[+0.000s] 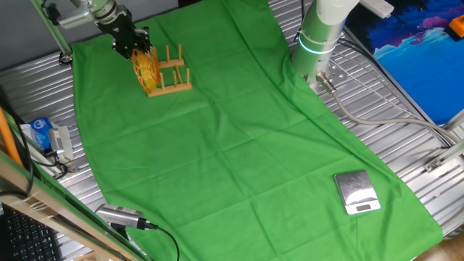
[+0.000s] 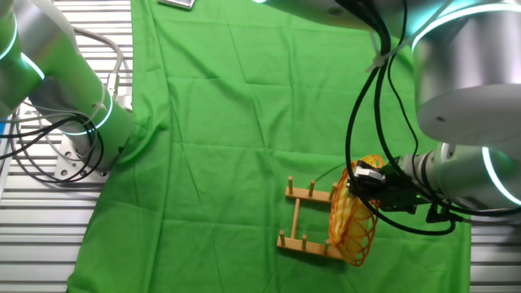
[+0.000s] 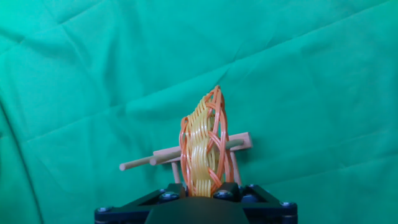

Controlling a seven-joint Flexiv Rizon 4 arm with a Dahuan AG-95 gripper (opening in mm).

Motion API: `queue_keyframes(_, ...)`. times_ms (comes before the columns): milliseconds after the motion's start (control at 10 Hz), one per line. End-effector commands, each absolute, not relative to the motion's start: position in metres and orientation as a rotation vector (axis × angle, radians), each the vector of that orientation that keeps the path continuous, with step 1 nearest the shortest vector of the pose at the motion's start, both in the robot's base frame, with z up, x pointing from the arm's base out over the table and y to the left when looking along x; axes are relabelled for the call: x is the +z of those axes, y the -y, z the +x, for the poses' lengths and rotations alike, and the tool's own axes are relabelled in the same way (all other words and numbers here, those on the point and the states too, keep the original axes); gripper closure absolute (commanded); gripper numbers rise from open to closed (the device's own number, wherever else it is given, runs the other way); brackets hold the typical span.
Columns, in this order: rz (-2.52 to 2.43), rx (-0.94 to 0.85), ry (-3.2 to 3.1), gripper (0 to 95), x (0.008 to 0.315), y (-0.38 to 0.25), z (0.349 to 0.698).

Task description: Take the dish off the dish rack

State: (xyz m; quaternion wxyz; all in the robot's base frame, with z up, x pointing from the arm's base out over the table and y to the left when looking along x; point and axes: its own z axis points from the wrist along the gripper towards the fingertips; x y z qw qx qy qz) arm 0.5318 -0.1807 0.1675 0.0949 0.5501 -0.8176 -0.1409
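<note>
**Dish held on edge at the rack, gripper on its rim**

1. Table point(image 1: 406, 123): ribbed metal surface, largely covered by a creased green cloth point(image 1: 239, 138).

2. Arm point(image 2: 464, 89): the grey robot arm enters the other fixed view from 2 o'clock and bends down toward the rack. In one fixed view a grey column with a lit ring stands at 1 o'clock.

3. Dish point(image 1: 145, 69): yellow-orange, woven, standing on its edge at the end of the rack. In one fixed view it sits at 11 o'clock of the cloth; in the other fixed view at 5 o'clock. Whether its lower rim rests in the pegs or is just clear of them cannot be told.

4. Dish rack point(image 1: 171, 75): light wooden base with upright pegs, lying on the cloth, its free pegs extending away from the dish.

5. Gripper point(image 1: 133, 42): black, positioned at the dish's upper rim. In the hand view the woven rim rises straight out from between the fingers point(image 3: 166, 196), which appear closed onto it.

6. Scale point(image 1: 357, 192): small silver unit at 4 o'clock in one fixed view, well apart from the rack.
</note>
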Motion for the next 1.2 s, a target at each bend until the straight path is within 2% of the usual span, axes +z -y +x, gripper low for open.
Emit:
queue_keyframes(100,1.621,-0.438,2.427,95.0,0.17,0.181,0.531)
queue_keyframes(1200,1.511,-0.467,2.459,95.0,0.204,0.167,0.525)
